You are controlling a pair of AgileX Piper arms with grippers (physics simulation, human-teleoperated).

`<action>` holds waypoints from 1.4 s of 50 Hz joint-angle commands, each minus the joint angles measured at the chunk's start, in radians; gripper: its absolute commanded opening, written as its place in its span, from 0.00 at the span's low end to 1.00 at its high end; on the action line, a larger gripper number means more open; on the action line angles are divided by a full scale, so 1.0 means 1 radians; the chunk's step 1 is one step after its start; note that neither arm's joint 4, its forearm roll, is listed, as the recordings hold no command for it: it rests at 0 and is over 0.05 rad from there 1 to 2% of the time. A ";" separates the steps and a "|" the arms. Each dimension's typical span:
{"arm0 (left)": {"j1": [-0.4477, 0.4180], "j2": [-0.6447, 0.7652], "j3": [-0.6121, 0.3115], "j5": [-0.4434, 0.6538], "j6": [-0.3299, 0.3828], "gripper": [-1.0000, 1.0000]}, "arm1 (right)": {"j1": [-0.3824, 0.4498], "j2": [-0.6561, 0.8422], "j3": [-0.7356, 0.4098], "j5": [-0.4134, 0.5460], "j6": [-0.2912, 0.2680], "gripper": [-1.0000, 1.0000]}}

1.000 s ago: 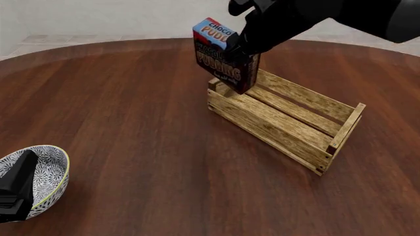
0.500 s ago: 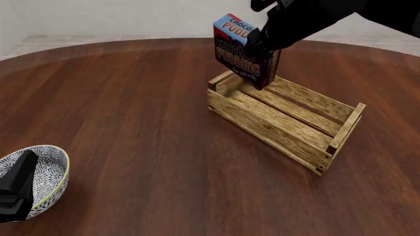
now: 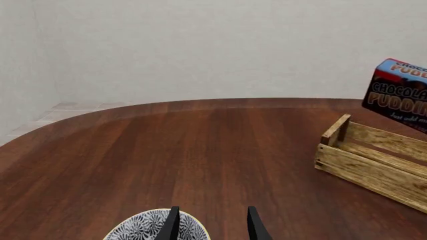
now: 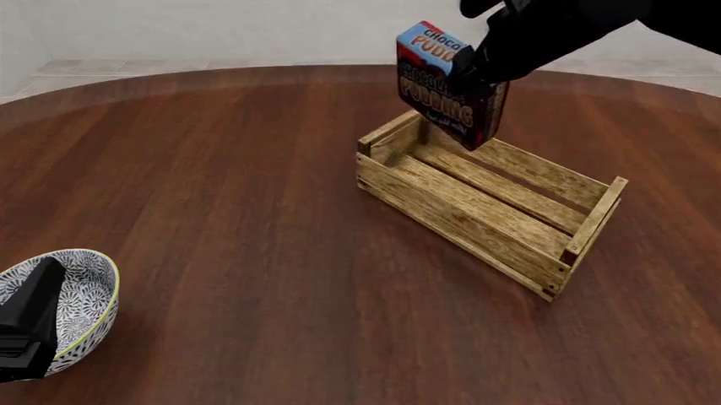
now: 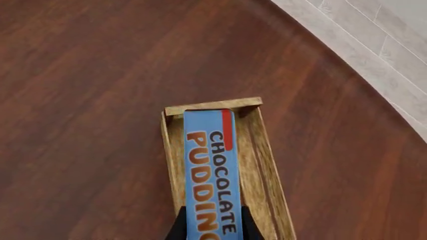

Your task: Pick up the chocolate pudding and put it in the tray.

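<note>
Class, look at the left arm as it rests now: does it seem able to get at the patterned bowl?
Probably yes. The left gripper sits open right at the bowl, its fingers over the rim, and nothing lies between them.

Lettering on the chocolate pudding point(image 5: 208, 175) box
Its blue top reads "CHOCOLATE PUDDING"; the dark front repeats the words, cut off at one edge, above small illegible white print.
</note>
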 commanded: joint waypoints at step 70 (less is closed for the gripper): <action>0.000 0.000 0.000 0.000 0.000 1.00 | -0.085 0.046 0.116 -0.126 0.057 0.00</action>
